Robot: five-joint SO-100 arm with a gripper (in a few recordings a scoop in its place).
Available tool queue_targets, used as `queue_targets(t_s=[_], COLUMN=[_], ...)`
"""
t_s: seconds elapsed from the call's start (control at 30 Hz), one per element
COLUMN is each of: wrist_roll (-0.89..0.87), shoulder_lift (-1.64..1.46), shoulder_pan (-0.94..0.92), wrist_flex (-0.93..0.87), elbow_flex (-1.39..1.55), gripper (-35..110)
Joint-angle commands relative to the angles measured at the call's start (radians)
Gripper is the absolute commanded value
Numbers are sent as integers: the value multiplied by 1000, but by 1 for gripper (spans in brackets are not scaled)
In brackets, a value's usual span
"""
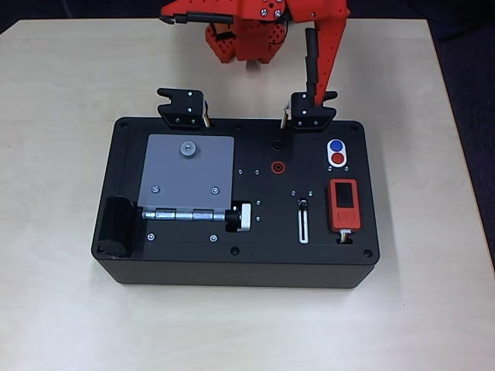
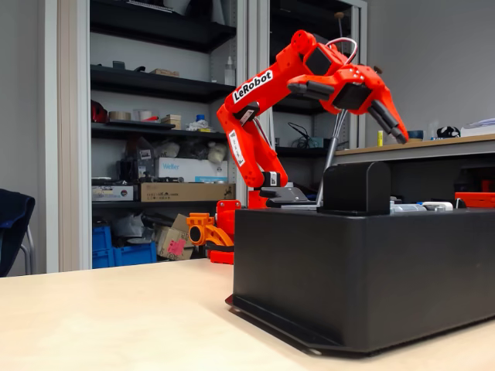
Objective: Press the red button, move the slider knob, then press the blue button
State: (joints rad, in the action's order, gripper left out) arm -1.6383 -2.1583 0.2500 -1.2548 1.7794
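Overhead view, gripper (image 1: 315, 85): it hangs just beyond the far edge of the black box (image 1: 193, 263), near the middle of its width; the fingers are wide open and hold nothing, probably to present one narrow tip for pressing.
Overhead view, red button (image 1: 337, 158): it sits in the white oval at the right of the box top, beside the blue button (image 1: 336, 145), which lies nearer the arm.
Overhead view, slider knob (image 1: 303, 205): it sits at the far end of its white-rimmed slot, left of the red module (image 1: 343, 205).
Fixed view, gripper (image 2: 387, 116): it is raised well above the box and angled downward, with fingers wide open.
Fixed view, step: judged as the approach to the red button, none of the three actions yet done.
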Motion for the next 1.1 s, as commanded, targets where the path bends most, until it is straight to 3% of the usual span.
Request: queue_targets(t_s=[0.0,0.23,1.07], wrist_roll=[23,-31,-158], shoulder_lift=[43,183,322], shoulder_pan=[-26,-9,66], wrist_flex=[-18,-74,-2], elbow_flex=[-81,-198,-100], gripper=[104,104,104])
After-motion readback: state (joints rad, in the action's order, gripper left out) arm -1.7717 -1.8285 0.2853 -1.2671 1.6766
